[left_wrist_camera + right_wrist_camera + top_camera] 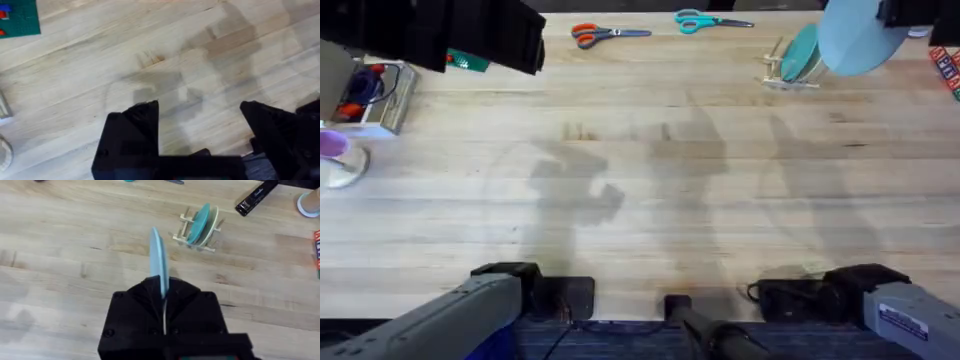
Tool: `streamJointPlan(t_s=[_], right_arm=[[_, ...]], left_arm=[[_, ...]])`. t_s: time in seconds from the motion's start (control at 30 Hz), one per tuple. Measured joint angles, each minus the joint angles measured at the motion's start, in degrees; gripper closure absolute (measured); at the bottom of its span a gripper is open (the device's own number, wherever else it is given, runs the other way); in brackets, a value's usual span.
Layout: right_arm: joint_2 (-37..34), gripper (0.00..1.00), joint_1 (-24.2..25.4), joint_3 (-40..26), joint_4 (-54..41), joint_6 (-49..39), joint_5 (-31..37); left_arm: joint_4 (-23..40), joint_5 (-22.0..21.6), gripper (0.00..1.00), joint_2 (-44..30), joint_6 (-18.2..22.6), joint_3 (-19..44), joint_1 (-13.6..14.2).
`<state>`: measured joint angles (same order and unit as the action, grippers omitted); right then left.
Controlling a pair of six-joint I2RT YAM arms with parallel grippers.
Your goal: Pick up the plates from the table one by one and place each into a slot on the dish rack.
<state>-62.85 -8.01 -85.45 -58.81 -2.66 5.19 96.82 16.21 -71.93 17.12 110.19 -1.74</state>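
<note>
Black and close under its own wrist camera, the right gripper (162, 297) is clamped on the rim of a light blue plate (158, 260), which stands on edge between the fingers, its thin rim running straight away from the gripper and its flat faces turned to either side. From overhead the same plate shows as a pale blue disc held up at the far right of the table (620, 180), partly overlapping the view of the dish rack (790, 62). That rack stands near the far right edge and already carries a teal plate (201, 224) and a pale cream plate (213, 226) upright side by side, their faces at an angle to the held plate. Bare pegs show on the rack's side beside the teal plate. Wide bare planks lie between the held plate and the rack. Two pairs of scissors (605, 34) lie along the far edge, well apart from the rack. Over bare wood at the left, the left gripper (200, 125) hangs with its black fingers (135, 130) spread wide and nothing between them.
</note>
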Motion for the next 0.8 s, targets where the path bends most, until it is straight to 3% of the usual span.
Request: streamJointPlan(t_s=[0.8], right_arm=[[0.0,0.973,0.0,0.0,-0.07,0.93,-0.02]], left_arm=[[0.01,0.0,0.007,0.01,0.0,0.01,0.0]])
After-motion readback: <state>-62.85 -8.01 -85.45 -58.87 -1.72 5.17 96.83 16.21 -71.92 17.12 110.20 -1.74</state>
